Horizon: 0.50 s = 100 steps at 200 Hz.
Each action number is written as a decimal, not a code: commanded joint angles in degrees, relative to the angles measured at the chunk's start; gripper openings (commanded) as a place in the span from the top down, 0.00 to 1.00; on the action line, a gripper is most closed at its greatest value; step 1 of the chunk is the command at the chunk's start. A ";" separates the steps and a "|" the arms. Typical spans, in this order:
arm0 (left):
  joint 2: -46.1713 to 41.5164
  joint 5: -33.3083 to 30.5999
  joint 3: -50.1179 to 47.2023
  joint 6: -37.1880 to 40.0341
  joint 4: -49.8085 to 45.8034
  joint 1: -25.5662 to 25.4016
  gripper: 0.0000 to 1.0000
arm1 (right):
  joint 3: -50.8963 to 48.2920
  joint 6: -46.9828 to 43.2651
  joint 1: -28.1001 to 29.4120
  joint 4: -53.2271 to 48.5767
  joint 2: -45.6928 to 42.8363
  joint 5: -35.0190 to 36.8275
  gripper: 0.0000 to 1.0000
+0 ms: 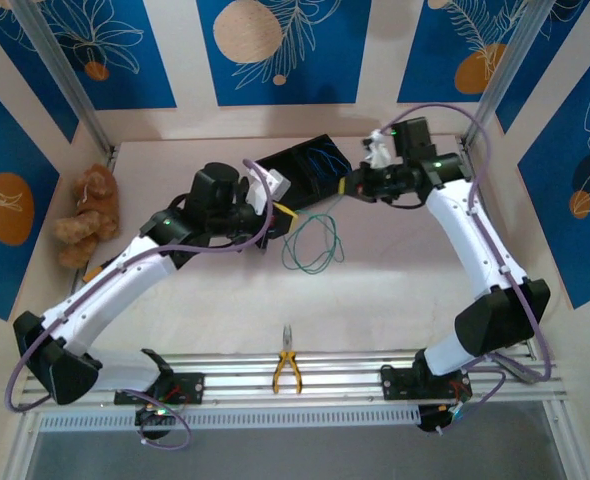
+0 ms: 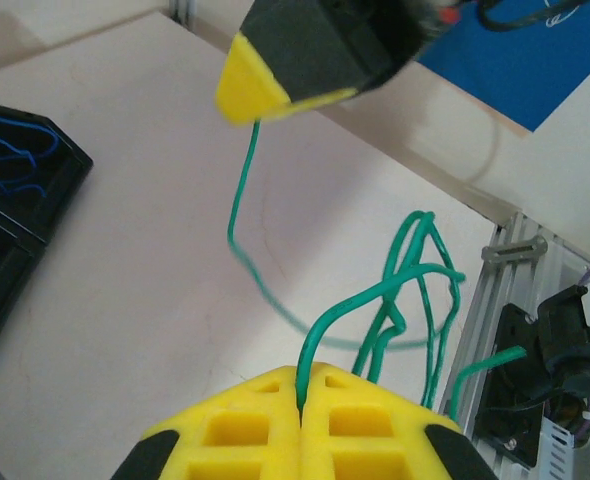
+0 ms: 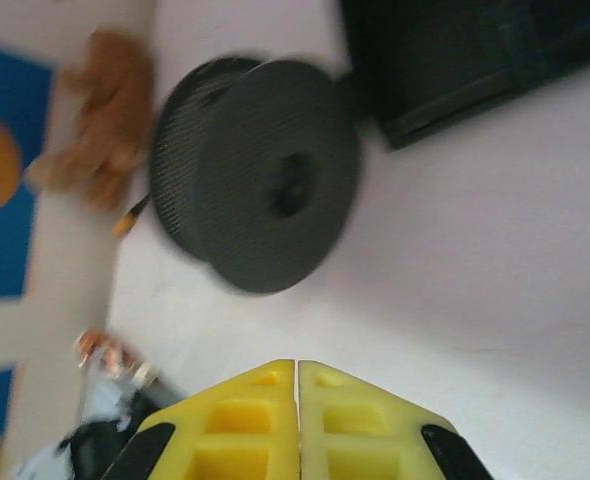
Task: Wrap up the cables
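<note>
green cable (image 2: 407,250) pinched in the clenched left gripper (image 2: 301,385), other end clamped at the right gripper (image 2: 247,92) tip, loops sagging beside

No legible txt, labels or nos. anywhere.

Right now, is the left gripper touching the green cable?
Touching. In the left wrist view the green cable comes out of the seam between the closed yellow fingers of the left gripper.
</note>
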 commanded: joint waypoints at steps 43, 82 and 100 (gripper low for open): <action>-9.03 -11.29 -1.42 -0.55 4.20 -0.37 1.00 | -8.98 3.82 -16.02 1.09 -2.35 5.21 1.00; -8.10 -24.91 0.20 3.69 -1.44 -0.37 1.00 | -9.55 4.04 -20.97 2.48 -4.49 -1.44 1.00; -2.68 -23.42 5.15 4.78 -6.55 -0.38 1.00 | -9.80 3.93 -20.40 5.68 -5.07 -10.77 0.85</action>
